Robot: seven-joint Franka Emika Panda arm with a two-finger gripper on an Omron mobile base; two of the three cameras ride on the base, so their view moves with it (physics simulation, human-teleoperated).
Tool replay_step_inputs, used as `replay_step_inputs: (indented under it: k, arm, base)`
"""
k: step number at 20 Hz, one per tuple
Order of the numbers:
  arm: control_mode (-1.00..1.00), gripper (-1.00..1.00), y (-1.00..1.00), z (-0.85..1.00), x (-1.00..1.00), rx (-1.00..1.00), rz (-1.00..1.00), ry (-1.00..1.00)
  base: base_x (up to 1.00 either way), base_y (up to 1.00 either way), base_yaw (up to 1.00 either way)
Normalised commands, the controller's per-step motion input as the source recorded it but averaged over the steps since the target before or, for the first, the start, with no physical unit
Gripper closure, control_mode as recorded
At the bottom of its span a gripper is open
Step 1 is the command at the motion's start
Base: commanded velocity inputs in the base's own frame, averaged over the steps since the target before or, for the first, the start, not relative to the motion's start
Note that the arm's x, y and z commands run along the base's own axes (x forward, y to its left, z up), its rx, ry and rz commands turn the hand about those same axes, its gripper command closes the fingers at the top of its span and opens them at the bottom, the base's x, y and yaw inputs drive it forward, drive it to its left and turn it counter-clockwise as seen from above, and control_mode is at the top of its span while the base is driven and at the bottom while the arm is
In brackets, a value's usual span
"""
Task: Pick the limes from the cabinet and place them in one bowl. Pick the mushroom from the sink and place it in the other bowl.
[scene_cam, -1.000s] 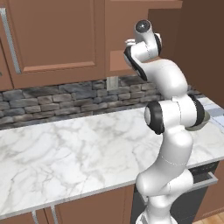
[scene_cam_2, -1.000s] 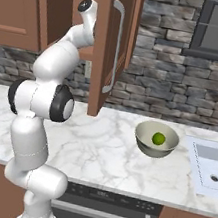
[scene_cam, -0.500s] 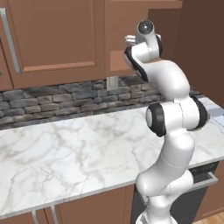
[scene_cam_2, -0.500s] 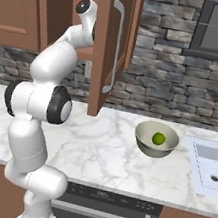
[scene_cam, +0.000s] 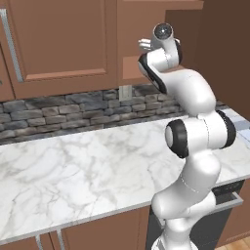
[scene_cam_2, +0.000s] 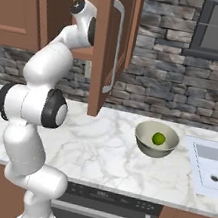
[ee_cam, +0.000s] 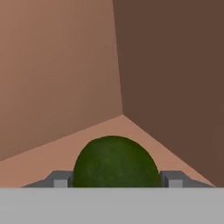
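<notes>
Two limes are in play: we see the darker lime (ee_cam: 114, 162) in the cabinet (scene_cam_2: 112, 45), held between the end effector's (ee_cam: 114, 178) grey fingertips (ee_cam: 60, 178), which flank it closely. We find the brighter lime (scene_cam_2: 158, 138) in the cream-grey bowl (scene_cam_2: 143, 140) on the marble bench (scene_cam_2: 112, 157), left of the sink (scene_cam_2: 213, 165). We read no writing anywhere.
</notes>
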Motion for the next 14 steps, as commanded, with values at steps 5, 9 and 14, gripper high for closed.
replay_step_inputs:
  k: [5, 9, 14]
  arm:
    - [-1.0, 1.0, 0.14, 0.05, -0.57, 0.0, 0.04, 0.0]
    - [-1.0, 1.0, 0.03, 0.0, -0.7, 0.0, 0.04, -0.01]
    - [-1.0, 1.0, 0.05, 0.02, -0.92, 0.0, 0.02, 0.0]
  base:
    - [0.0, 0.0, 0.0]
    - [0.0, 0.0, 0.0]
    - [0.0, 0.0, 0.0]
